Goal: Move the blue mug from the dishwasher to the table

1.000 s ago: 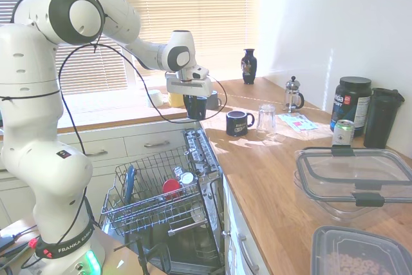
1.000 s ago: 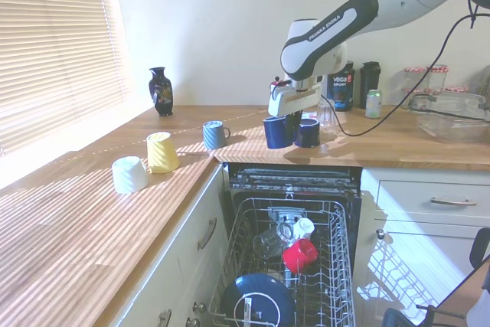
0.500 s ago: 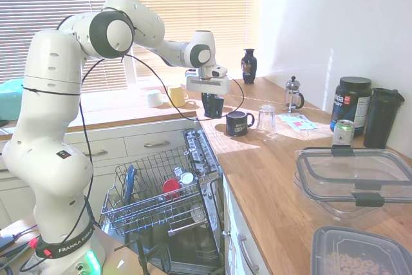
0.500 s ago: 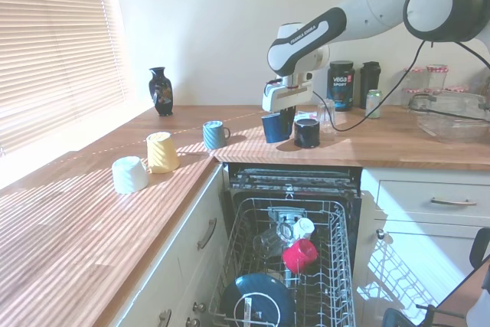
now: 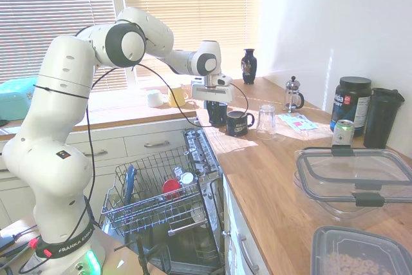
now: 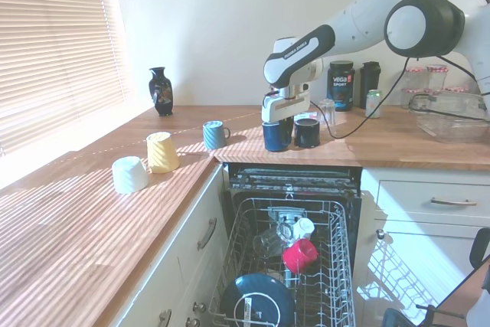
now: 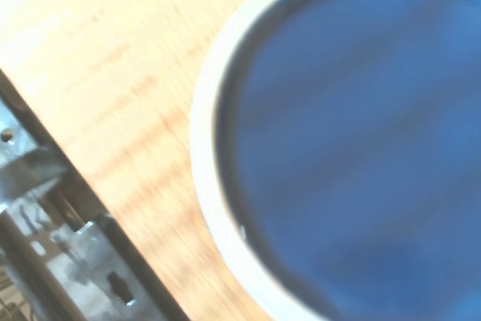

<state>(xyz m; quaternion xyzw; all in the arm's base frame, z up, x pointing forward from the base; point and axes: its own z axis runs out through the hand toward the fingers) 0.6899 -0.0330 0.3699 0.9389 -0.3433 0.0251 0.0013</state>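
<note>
The blue mug (image 5: 217,113) (image 6: 274,135), dark navy and glossy, stands upright at or just above the table (image 5: 277,165) (image 6: 76,220), near the edge over the open dishwasher (image 5: 161,191) (image 6: 291,266). My gripper (image 5: 215,99) (image 6: 277,117) comes down from above and is shut on the mug's rim. In the wrist view the mug's blue inside (image 7: 353,148) fills most of the picture, with the wooden table (image 7: 113,73) beside it and the dishwasher's edge (image 7: 45,261) at one corner.
A navy mug with white lettering (image 5: 238,122) (image 6: 307,132) stands right beside the blue mug, then a clear glass (image 5: 266,120) and a French press (image 5: 293,94). A grey-blue mug (image 6: 215,134), a yellow cup (image 6: 161,152) and a white cup (image 6: 129,174) sit further along. Plastic containers (image 5: 354,178) stand nearer the camera.
The arm has moved the blue mug a little sideways and lowered it beside the lettered mug. The gripper stays shut on it.
</note>
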